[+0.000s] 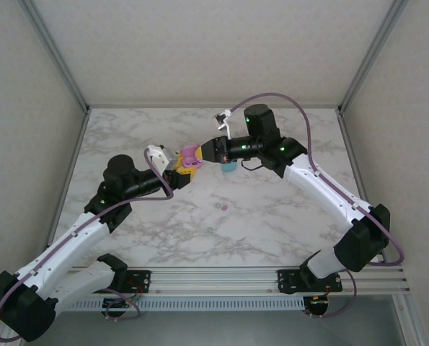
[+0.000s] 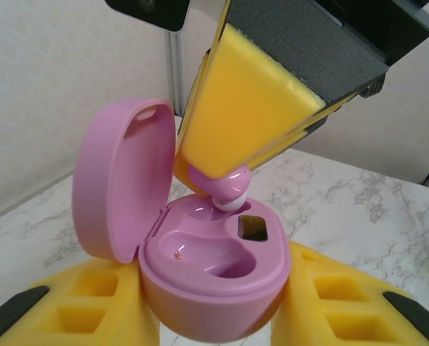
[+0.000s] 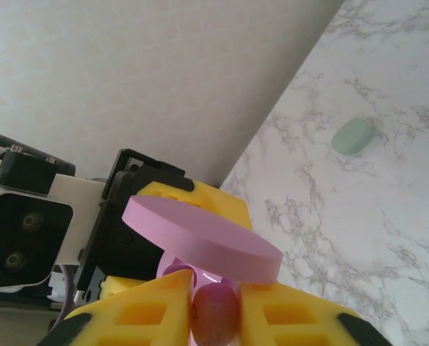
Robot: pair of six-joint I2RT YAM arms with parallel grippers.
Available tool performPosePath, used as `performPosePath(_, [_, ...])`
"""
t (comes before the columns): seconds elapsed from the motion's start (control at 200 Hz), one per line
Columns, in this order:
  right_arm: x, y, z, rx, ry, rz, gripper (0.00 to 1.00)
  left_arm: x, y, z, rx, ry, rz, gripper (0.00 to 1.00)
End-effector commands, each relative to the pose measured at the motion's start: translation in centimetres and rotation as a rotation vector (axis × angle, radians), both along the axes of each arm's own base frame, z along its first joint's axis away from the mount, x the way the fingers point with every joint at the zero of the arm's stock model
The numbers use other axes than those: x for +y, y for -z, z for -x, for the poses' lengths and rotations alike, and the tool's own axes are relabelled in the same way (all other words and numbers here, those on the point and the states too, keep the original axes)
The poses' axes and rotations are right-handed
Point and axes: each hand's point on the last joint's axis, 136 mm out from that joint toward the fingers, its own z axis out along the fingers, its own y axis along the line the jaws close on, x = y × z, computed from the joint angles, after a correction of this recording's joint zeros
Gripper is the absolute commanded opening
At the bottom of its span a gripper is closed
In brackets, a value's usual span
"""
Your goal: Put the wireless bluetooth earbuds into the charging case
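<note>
white marble tabletop [image 1: 272, 227], beige walls [image 1: 214, 43] (textured), metal corner posts [image 1: 55, 54]

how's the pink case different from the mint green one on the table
The pink case is open, lid raised; the mint green case looks closed. The pink case is gripped in the left claw; the mint green case lies free on the marble table. Both are oval and pastel.

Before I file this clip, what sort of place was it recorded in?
Likely a lab robot test cell, not a home: a marble-patterned table boxed in by plain panels on metal frame posts, with the left arm and right arm bolted to a rail at its near edge.
</note>
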Motion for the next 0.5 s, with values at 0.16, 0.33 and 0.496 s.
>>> performPosePath(0.16, [0.5,0.6,-0.5,-0.026,0.019,0.018,0.22,-0.6,-3.7,1.2,-0.092,0.057,0.065,0.21])
performPosePath(0.33, [0.0,1.0,-0.9,-0.055,0.058,0.047,0.22,-0.6,-3.9,1.3,-0.096,0.058,0.072,0.21])
performPosePath(0.496, [-0.2,1.2,-1.0,-0.073,0.062,0.069,0.26,-0.6,-4.1,1.2,-0.100,0.056,0.077,0.21])
